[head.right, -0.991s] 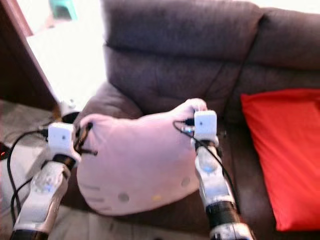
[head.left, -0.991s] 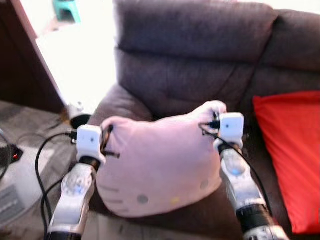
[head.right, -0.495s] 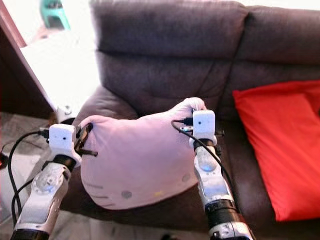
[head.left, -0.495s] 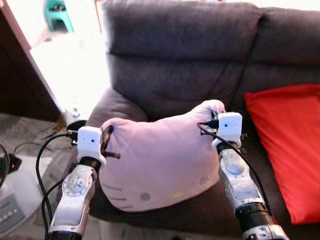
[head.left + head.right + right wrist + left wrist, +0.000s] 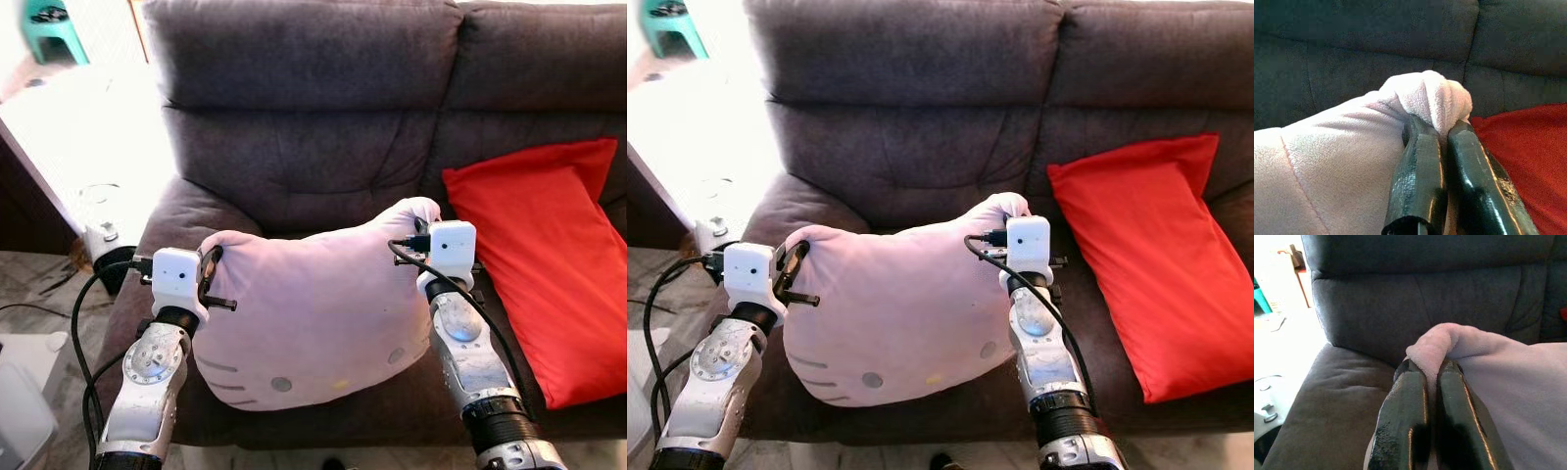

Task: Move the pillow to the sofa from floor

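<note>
A pale pink cat-face pillow (image 5: 313, 313) hangs between my two arms, over the left seat of the dark grey sofa (image 5: 294, 127). My left gripper (image 5: 1430, 377) is shut on the pillow's left ear, the plush pinched between its black fingers (image 5: 1403, 421). At the other ear, my right gripper (image 5: 1437, 132) is shut on a bunched fold of the pillow (image 5: 1435, 98). The pillow's lower edge reaches down to the front of the seat cushion.
A red cushion (image 5: 534, 255) lies on the sofa's right seat, close to my right arm. Left of the sofa stand a white appliance (image 5: 103, 240) and black cables (image 5: 83, 313) on the floor. A teal stool (image 5: 49, 24) is far back left.
The camera has swung, so the sofa shifted left in view and more of the red cushion shows. Both grippers keep the same hold on the pillow.
</note>
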Motion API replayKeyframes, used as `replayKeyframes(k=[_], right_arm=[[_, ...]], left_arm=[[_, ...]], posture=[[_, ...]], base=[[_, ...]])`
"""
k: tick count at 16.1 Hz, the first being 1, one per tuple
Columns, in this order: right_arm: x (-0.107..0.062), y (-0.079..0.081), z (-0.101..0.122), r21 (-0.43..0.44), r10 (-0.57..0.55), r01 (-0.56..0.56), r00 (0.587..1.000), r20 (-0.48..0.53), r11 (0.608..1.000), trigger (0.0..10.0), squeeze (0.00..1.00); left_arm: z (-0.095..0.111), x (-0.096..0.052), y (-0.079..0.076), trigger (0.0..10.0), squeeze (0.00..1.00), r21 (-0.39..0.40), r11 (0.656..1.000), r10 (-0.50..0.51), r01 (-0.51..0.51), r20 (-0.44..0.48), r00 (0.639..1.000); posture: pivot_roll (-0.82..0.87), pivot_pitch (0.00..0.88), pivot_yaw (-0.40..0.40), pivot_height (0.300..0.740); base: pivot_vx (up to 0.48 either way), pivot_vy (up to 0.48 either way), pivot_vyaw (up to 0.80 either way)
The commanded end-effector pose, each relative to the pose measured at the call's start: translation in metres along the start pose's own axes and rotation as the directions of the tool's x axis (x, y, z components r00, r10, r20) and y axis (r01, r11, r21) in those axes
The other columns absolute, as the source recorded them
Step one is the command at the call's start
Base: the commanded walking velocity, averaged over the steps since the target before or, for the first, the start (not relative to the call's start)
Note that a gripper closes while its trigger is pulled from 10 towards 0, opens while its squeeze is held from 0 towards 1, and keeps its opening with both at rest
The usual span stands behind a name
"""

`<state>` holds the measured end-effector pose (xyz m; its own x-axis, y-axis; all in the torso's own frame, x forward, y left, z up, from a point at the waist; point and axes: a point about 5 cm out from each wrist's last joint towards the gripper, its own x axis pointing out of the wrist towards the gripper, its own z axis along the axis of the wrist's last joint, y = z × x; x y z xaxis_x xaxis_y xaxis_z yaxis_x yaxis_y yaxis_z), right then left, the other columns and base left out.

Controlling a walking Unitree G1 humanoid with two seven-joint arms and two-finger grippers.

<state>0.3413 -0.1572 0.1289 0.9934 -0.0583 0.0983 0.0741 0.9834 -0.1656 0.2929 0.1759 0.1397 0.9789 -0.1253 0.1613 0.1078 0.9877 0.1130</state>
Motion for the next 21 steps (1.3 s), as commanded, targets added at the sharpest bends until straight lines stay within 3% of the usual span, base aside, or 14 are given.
replayKeyframes(k=[1, 4, 11, 12, 17, 21], right_arm=[[0.0031, 0.0007, 0.0135, -0.001, 0.001, -0.001, 0.998, 0.07, 1.0, 10.0, 0.0], [0.0035, 0.0004, 0.0122, 0.016, -0.012, 0.011, 0.999, 0.053, 1.0, 10.0, 0.0], [0.0043, -0.0005, 0.0133, 0.013, -0.016, 0.015, 0.998, 0.061, 1.0, 10.0, 0.0], [0.0043, -0.0011, 0.0139, 0.037, -0.022, 0.02, 0.997, 0.069, 0.999, 10.0, 0.0], [0.0043, 0.0029, 0.0168, -0.016, 0.03, -0.028, 0.996, 0.085, 0.999, 10.0, 0.0], [0.0054, 0.0033, 0.0176, -0.013, 0.035, -0.034, 0.996, 0.084, 0.999, 10.0, 0.0]], left_arm=[[0.0107, 0.0016, 0.0064, 10.0, 0.0, 0.006, 1.0, 0.025, -0.026, 0.057, 0.998], [0.011, 0.0019, 0.0069, 10.0, 0.0, 0.002, 1.0, 0.029, -0.029, 0.058, 0.998], [0.0103, 0.0019, 0.0054, 10.0, 0.0, -0.004, 1.0, 0.028, -0.028, 0.057, 0.998], [0.0104, 0.0018, 0.0057, 10.0, 0.0, -0.002, 1.0, 0.029, -0.029, 0.056, 0.998], [0.011, 0.0013, 0.0067, 10.0, 0.0, -0.005, 0.999, 0.037, -0.037, 0.062, 0.997], [0.0113, 0.0016, 0.0062, 10.0, 0.0, -0.01, 0.999, 0.034, -0.033, 0.066, 0.997]], posture=[[0.14, 0.115, -0.019, 0.74], [0.14, 0.117, -0.02, 0.74], [0.14, 0.119, -0.024, 0.74], [0.14, 0.119, -0.024, 0.74], [0.14, 0.117, -0.026, 0.74], [0.14, 0.115, -0.027, 0.74]], base=[[0.0, 0.0, 0.0], [0.1, 0.0, 0.0], [0.321, 0.0, -0.74], [0.334, 0.0, 0.0], [0.321, 0.0, 0.0], [0.0, 0.0, 0.0]])
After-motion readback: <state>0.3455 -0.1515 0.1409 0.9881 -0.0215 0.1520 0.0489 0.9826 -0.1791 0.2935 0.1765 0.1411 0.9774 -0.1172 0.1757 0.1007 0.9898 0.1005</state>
